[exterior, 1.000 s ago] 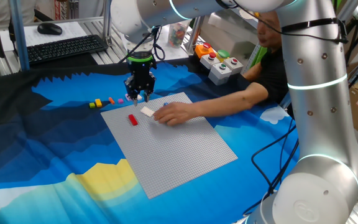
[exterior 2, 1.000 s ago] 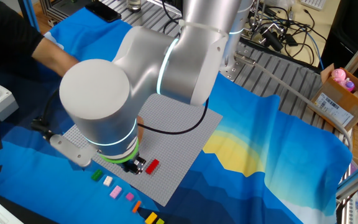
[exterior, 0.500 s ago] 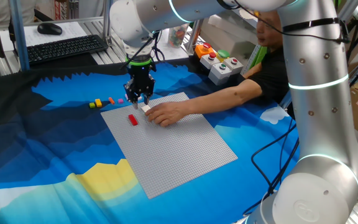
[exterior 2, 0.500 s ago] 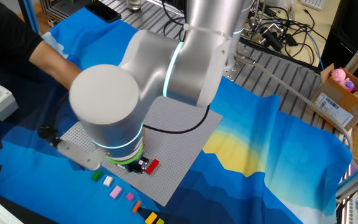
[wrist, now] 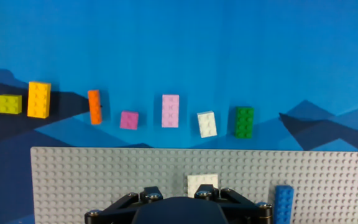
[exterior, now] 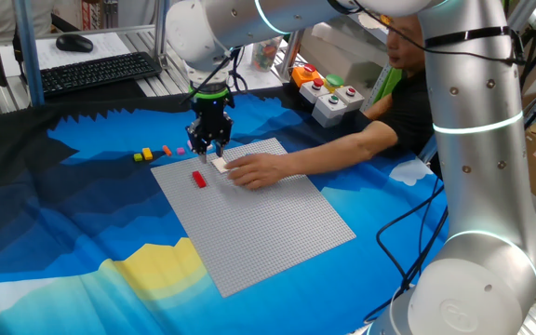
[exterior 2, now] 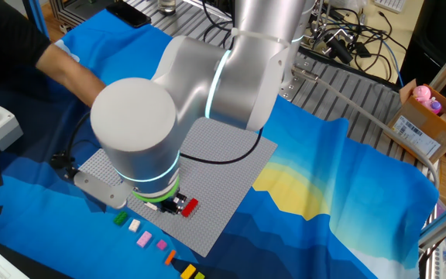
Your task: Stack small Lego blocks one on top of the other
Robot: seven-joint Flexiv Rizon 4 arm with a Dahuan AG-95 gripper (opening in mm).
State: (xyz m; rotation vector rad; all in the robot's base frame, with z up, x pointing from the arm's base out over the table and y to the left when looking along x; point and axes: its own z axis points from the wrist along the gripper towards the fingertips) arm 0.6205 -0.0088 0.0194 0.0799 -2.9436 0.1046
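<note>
Grey baseplate (wrist: pixel 104 174) on blue cloth (wrist: pixel 179 50).

A blue cloth (exterior: pixel 82 233) covers the table, carrying the grey baseplate (exterior: pixel 259 223) and a row of small blocks (wrist: pixel 170 111).

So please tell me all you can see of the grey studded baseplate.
The grey baseplate is a large, flat, square plastic-looking sheet covered in fine studs. It lies flat on the blue cloth, turned at an angle to the table edge. A red block, a white block and a blue block sit on it, and a person's hand rests on it.
</note>
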